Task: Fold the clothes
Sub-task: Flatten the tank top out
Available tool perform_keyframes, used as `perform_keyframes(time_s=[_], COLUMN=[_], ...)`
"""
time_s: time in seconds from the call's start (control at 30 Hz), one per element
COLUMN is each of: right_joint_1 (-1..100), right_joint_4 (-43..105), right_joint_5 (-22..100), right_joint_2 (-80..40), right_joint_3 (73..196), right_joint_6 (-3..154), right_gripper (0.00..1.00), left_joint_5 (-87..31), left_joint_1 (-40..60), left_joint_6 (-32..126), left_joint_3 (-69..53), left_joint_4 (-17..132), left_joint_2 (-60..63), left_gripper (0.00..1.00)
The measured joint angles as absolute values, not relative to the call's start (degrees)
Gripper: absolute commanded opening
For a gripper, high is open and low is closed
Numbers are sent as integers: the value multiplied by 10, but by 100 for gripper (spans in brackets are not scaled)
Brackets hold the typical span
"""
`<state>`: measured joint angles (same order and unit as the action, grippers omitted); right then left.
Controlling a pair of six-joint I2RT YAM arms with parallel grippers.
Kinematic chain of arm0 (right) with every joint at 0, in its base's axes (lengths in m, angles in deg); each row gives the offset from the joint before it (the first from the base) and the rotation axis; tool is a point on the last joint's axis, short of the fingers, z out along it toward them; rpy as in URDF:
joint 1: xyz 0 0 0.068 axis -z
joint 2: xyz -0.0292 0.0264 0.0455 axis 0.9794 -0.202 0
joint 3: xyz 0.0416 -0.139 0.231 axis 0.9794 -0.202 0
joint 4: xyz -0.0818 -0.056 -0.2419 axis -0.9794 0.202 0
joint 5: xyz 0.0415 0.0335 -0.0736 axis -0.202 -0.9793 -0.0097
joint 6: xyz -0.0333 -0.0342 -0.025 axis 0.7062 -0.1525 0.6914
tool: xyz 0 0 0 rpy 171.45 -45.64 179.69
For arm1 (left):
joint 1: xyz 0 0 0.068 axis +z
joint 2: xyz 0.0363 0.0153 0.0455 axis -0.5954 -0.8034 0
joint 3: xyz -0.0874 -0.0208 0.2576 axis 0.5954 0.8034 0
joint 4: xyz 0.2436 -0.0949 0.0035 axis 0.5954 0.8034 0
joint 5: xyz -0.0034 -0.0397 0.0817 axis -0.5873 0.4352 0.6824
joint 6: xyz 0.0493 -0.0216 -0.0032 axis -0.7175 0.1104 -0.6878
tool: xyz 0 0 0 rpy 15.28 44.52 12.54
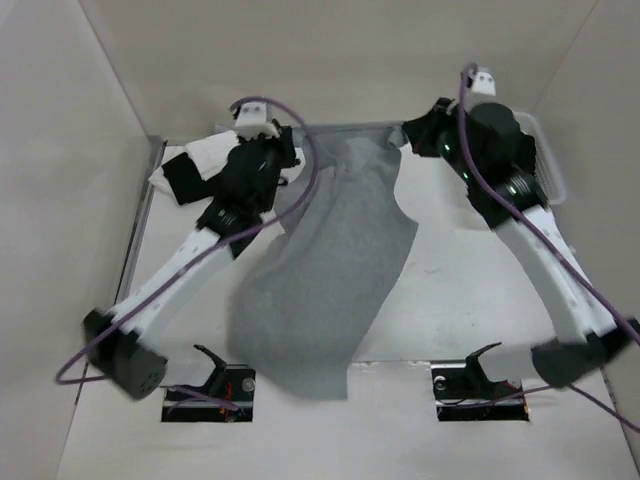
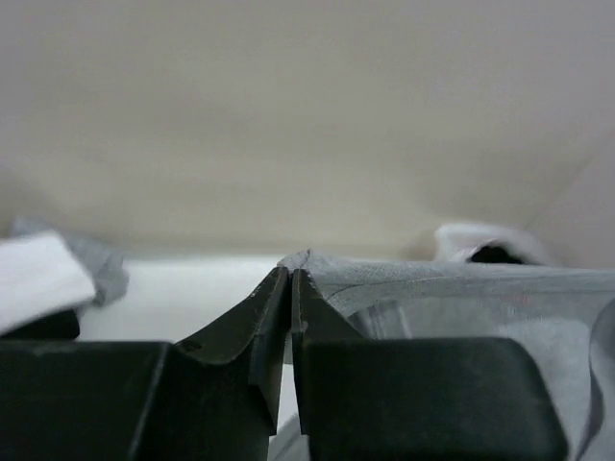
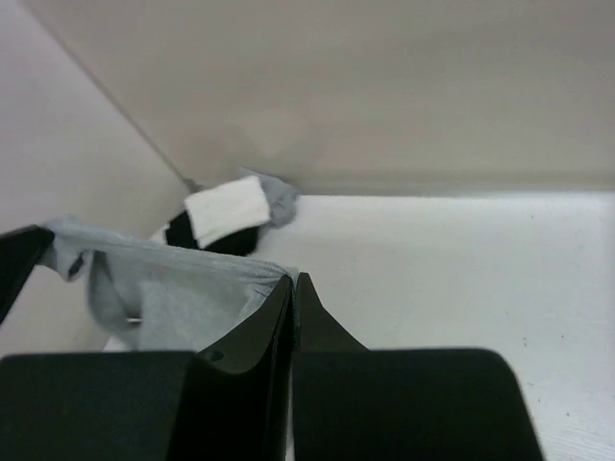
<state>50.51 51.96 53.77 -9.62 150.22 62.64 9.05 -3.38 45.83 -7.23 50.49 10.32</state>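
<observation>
1. I see the left gripper (image 1: pixel 293 143) raised at the far left of the table (image 1: pixel 470 290). In the left wrist view its fingers (image 2: pixel 255 327) are pressed together, with a fold of grey fabric pinched at the tips. State: clamped on the tank top (image 1: pixel 320 290).
2. I see the right gripper (image 1: pixel 412 135) raised at the far right, about level with the left one. In the right wrist view its fingers (image 3: pixel 252 336) are closed, and the grey hem runs into the tips. State: clamped on the same garment.
3. The upper edge of the tank top is pulled into a narrow band between the two grippers, along the far side of the table.
4. From that band the body of the garment runs toward the arm bases, drifting to the left. It widens into a broad grey panel between the two arms.
5. In the top view the lower end of the panel overlaps the near edge of the table. I cannot tell whether it rests on the surface or hangs just above it.
6. The fabric is plain heather grey, with no print visible in any view.
7. The black and white folded pieces (image 1: pixel 190 168) lie in the far left corner, partly under the left arm and apart from the grey panel.
</observation>
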Motion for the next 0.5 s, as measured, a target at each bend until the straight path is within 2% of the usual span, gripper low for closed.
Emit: perform_keyframes(time_s=[0.07, 0.1, 0.13, 0.17, 0.23, 0.3, 0.43, 0.5], right_joint_1=[570, 595, 617, 646, 674, 688, 667, 639], right_joint_4=[503, 497, 511, 515, 511, 525, 466, 423], right_joint_5=[471, 448, 436, 424, 418, 417, 420, 423], right_joint_2=[-212, -277, -341, -435, -512, -521, -434, -369], right_joint_3=[1537, 1564, 1612, 1690, 1736, 1703, 1523, 1420], right_joint_6=[595, 579, 565, 548, 526, 516, 504, 494], right_gripper=[14, 17, 31, 41, 42, 42, 40, 33], left_joint_5=[33, 24, 13, 1, -10, -13, -21, -25], left_joint_1=[52, 76, 93, 119, 139, 143, 132, 127], left_joint_6=[511, 523, 533, 549, 562, 577, 613, 636], left_joint_3=[-109, -142, -173, -244, -292, -286, -184, -108], left_joint_4=[523, 543, 553, 595, 624, 655, 619, 583], left_joint_2=[-33, -89, -143, -231, -296, -302, -220, -158], left_gripper=[18, 20, 30, 39, 43, 44, 46, 47])
